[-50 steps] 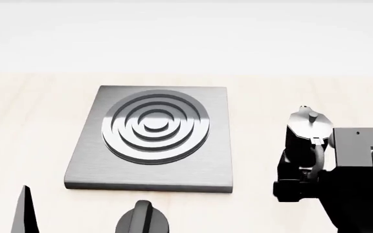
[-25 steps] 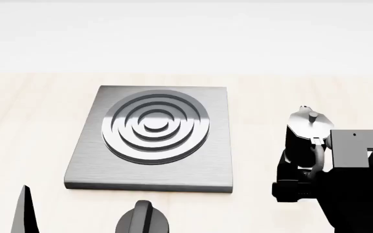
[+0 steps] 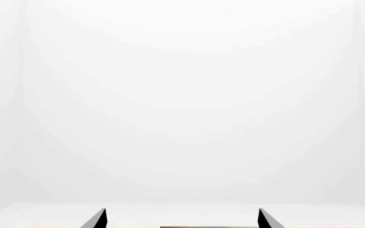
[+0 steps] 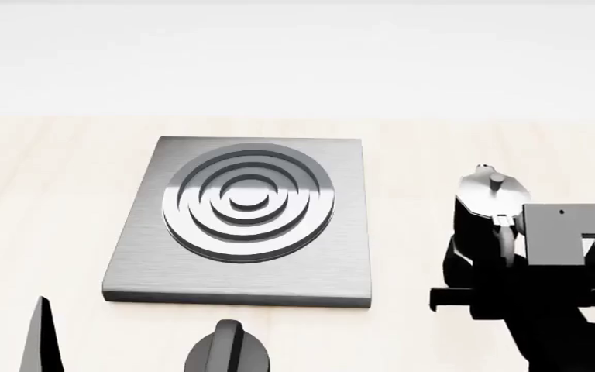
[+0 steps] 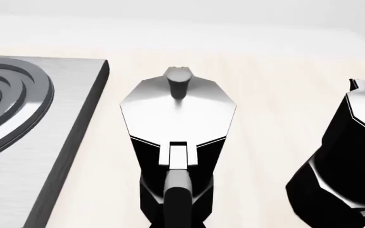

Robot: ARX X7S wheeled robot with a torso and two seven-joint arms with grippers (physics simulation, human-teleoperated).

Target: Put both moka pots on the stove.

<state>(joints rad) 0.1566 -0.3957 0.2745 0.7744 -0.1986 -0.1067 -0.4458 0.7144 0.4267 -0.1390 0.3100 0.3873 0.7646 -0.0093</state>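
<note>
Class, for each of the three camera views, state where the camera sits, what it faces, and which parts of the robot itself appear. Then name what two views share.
Head view: high on the robot, looking forward and down at the stove, a moka pot, the black knob; the right tool shows.
Left wrist view: faces blank white background; only the left tool's fingertips show.
Right wrist view: just behind the moka pot's handle, second moka pot beside.
Shared: head and right wrist views both show stove and nearer pot.
</note>
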